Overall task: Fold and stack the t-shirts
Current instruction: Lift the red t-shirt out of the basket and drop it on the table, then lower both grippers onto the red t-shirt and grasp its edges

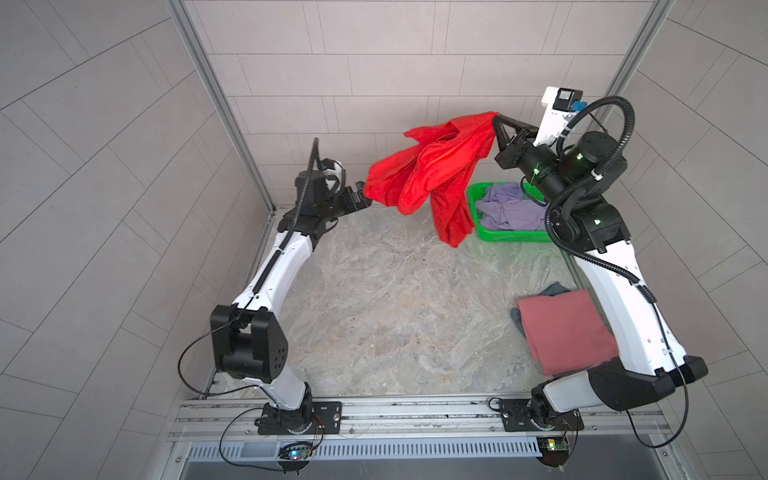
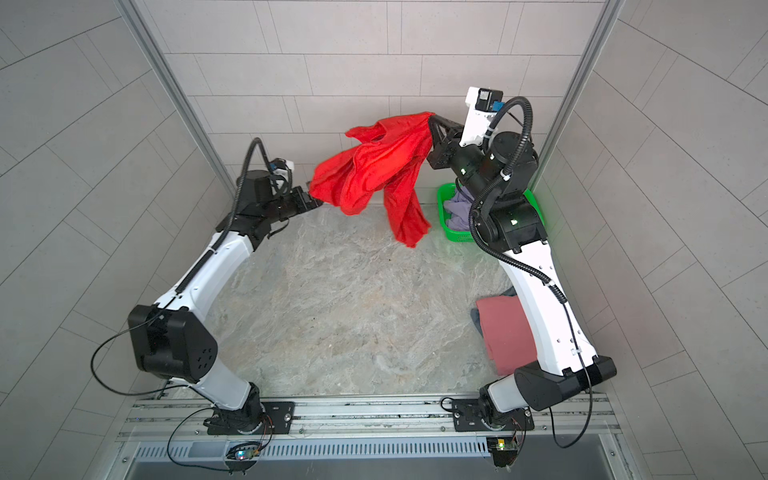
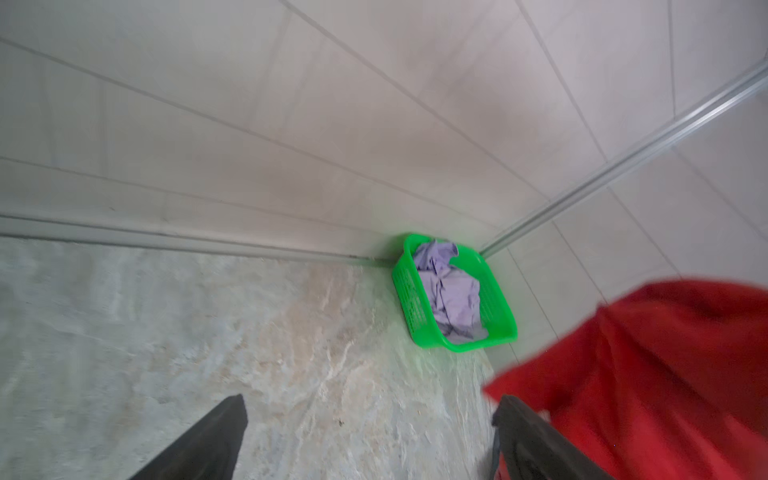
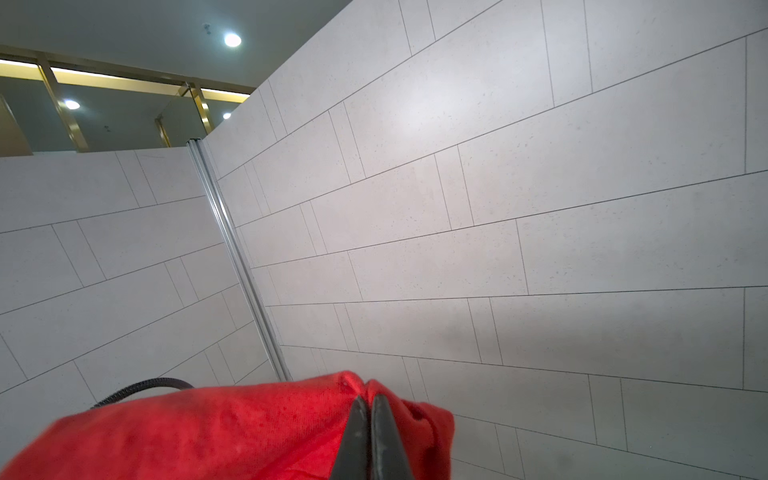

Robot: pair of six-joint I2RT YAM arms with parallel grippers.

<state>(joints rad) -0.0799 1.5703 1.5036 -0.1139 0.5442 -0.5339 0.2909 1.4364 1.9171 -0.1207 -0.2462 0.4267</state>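
— How many t-shirts?
— Four. Lower right on the worktop (image 1: 374,311), one dusty pink t-shirt (image 1: 565,332) lies folded on one grey-blue t-shirt (image 1: 555,289). Further back, one lavender t-shirt (image 1: 507,208) sits in one green basket (image 1: 511,237).
— The fingers?
— The left fingers (image 1: 362,198) are spread wide and empty. The right fingers (image 1: 498,120) are pinched on the one red t-shirt (image 1: 432,166), hanging upper centre.
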